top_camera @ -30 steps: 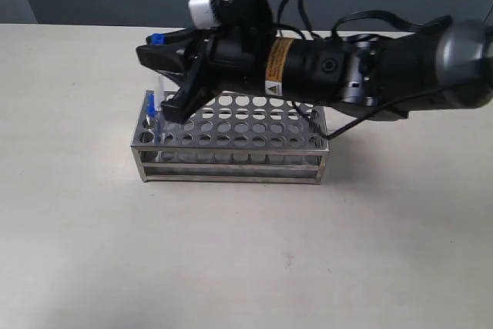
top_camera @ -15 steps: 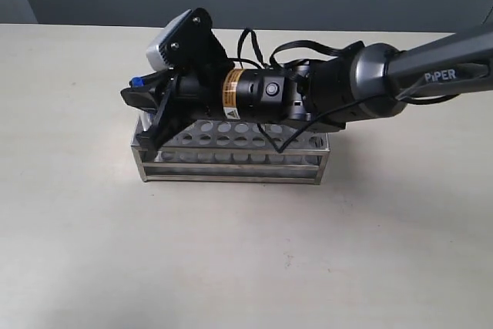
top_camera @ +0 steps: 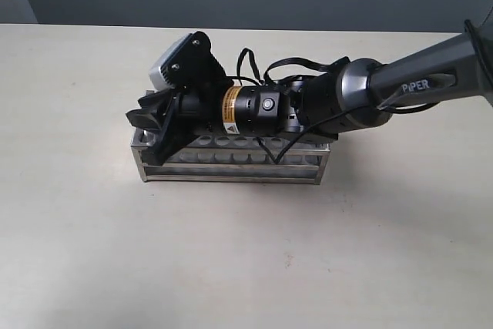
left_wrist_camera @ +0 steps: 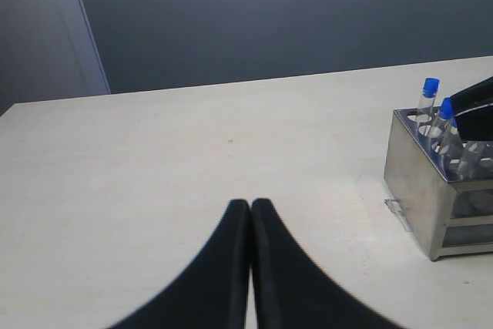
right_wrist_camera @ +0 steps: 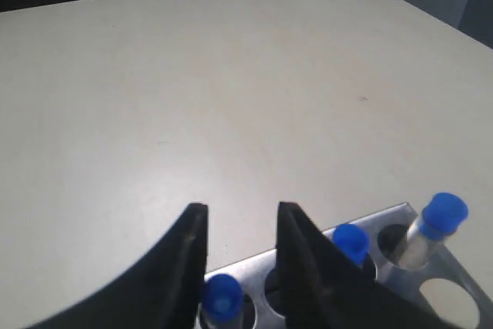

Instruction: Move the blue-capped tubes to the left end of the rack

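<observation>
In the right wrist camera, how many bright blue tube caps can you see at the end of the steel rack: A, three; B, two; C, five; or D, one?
A: three clear blue-capped tubes show, standing in the holes of the perforated stainless-steel rack.

Two black tapered fingers of the left gripper [left_wrist_camera: 250,206], pressed flat together along their inner edges. Under and beyond them, a broad pale beige tabletop [left_wrist_camera: 177,144] with one tiny dark speck [left_wrist_camera: 229,142]. Well ahead and off to one side, the short end of a shiny stainless-steel rack [left_wrist_camera: 416,182], round holes in its top plate. Upright in the end holes, slender clear tubes with bright blue caps: the farther tube [left_wrist_camera: 429,90] and the nearer tube [left_wrist_camera: 446,109]. Just beside the nearer cap, a black pointed fingertip [left_wrist_camera: 476,95] of another gripper, reaching over the rack; contact unclear. Behind the table, a dark grey wall [left_wrist_camera: 293,13] and a paler grey-blue panel [left_wrist_camera: 38,28].
</observation>
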